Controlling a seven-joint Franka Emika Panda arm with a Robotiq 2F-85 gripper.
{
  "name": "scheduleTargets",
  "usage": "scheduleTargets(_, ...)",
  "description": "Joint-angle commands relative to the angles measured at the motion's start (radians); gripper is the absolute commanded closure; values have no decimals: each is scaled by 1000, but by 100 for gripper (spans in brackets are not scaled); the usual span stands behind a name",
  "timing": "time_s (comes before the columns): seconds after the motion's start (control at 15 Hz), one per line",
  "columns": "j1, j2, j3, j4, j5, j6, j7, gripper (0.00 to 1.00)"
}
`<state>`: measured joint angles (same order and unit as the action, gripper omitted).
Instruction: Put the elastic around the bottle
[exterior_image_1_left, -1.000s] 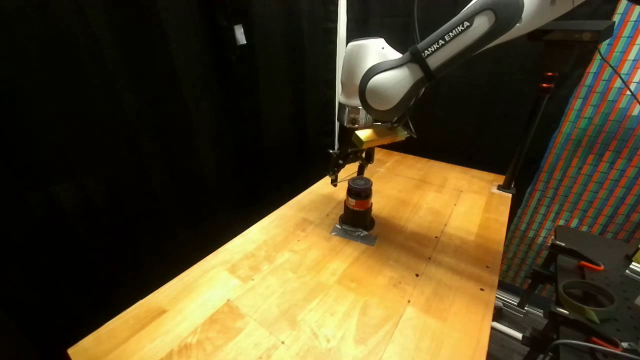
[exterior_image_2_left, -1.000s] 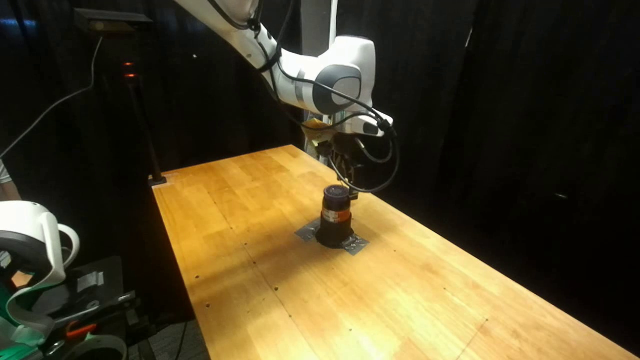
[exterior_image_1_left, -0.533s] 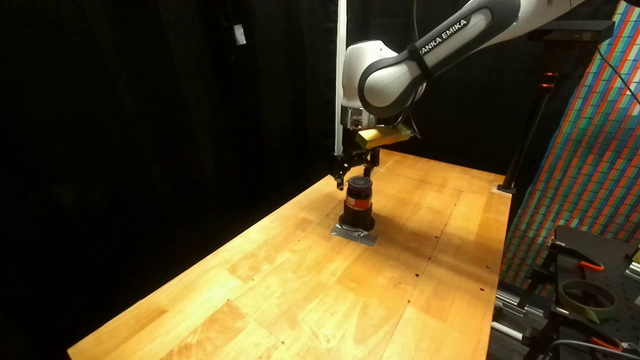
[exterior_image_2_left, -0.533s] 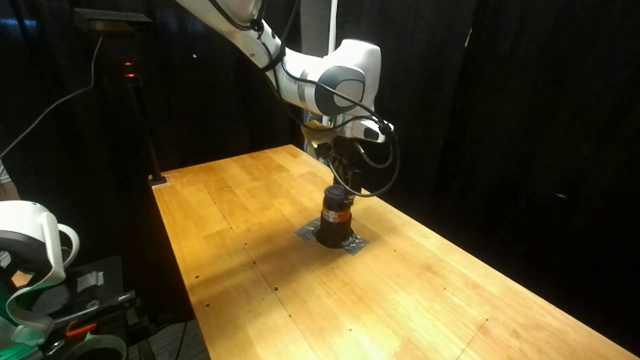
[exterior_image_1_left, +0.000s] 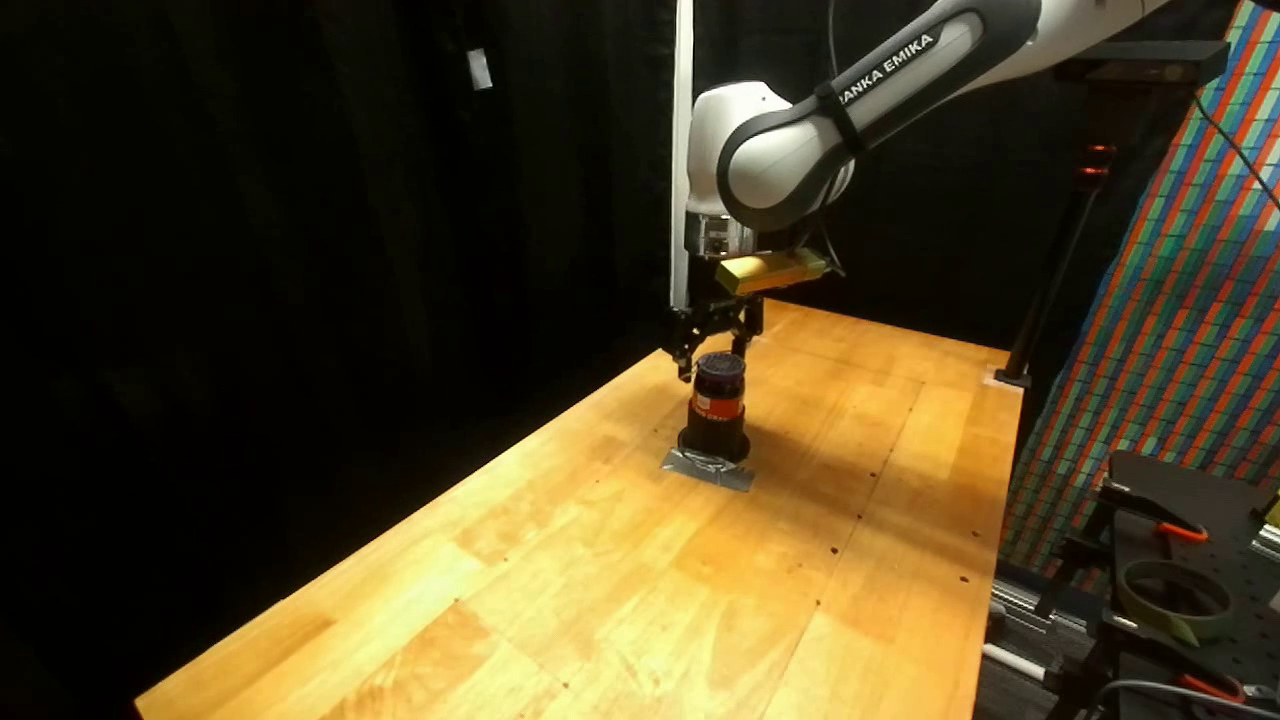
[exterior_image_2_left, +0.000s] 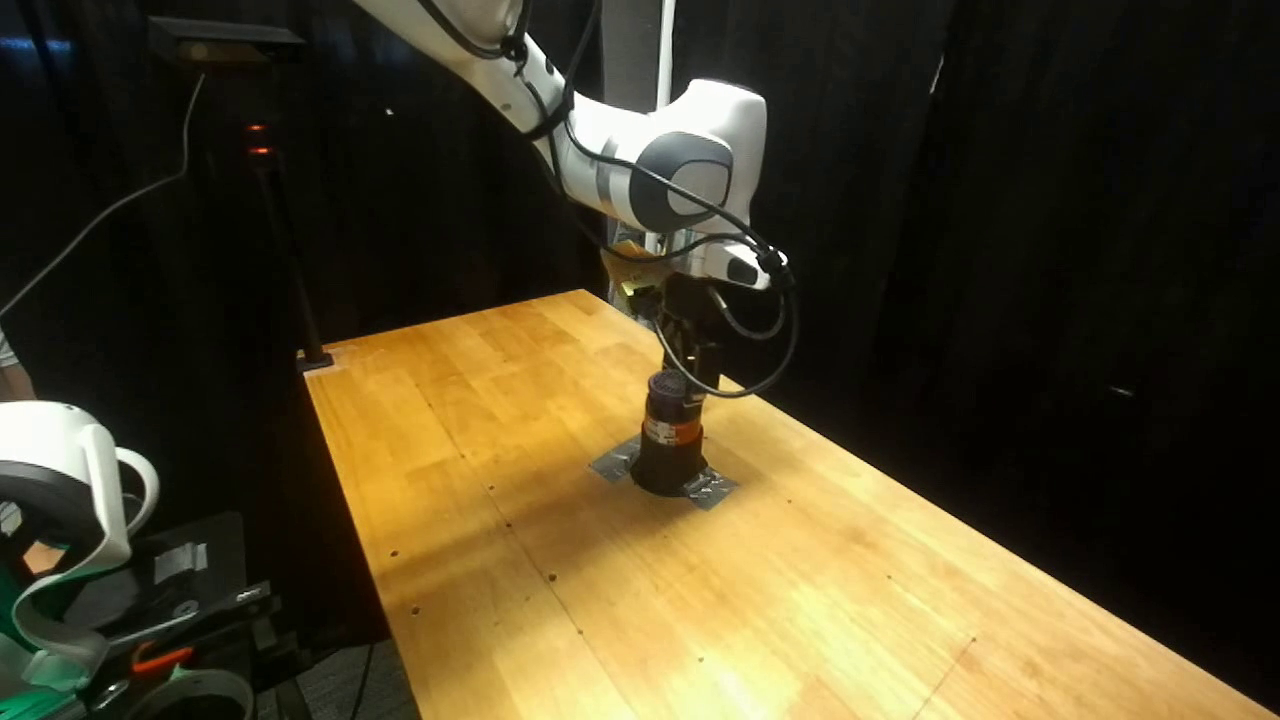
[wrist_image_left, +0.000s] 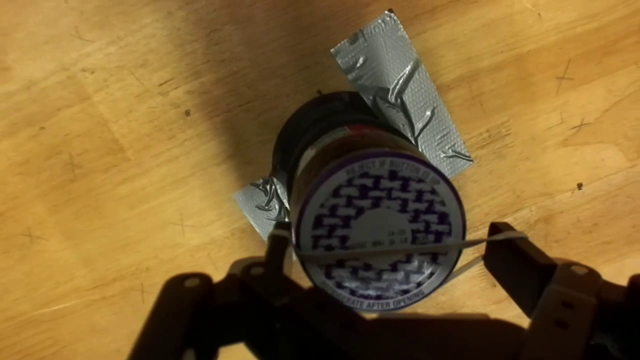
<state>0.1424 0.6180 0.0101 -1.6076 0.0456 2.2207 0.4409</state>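
Observation:
The bottle is squat and dark with an orange-red band and stands upright in both exterior views (exterior_image_1_left: 718, 407) (exterior_image_2_left: 671, 431). In the wrist view its white and purple lid (wrist_image_left: 382, 200) faces the camera. My gripper (wrist_image_left: 391, 232) is open, with one finger on each side of the lid. In the exterior views the gripper (exterior_image_1_left: 711, 360) (exterior_image_2_left: 690, 378) is low at the bottle's top. The pale elastic (wrist_image_left: 392, 250) is stretched between both fingertips. One strand crosses over the lid. The other shows at the lid's lower right and is otherwise hidden by the lid.
The bottle sits in a black round base (exterior_image_1_left: 714, 440) fixed to the wooden table (exterior_image_1_left: 600, 560) by grey tape (wrist_image_left: 420, 95). Tape also shows in an exterior view (exterior_image_2_left: 713, 488). A black cable (exterior_image_2_left: 765, 385) loops beside the gripper. A stand (exterior_image_1_left: 1013, 378) is at the table's far corner.
The gripper has moved down and closer to the bottle, slightly rightward in an exterior view, with most motion in the earlier half second. The bottle and base have not moved.

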Motion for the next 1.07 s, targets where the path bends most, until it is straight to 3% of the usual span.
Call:
scheduleTargets(0.0, -23, -30, 6, -39, 54, -12, -29, 0)
scheduleTargets(1.0, -11, 4, -39, -34, 37, 80, 76, 0)
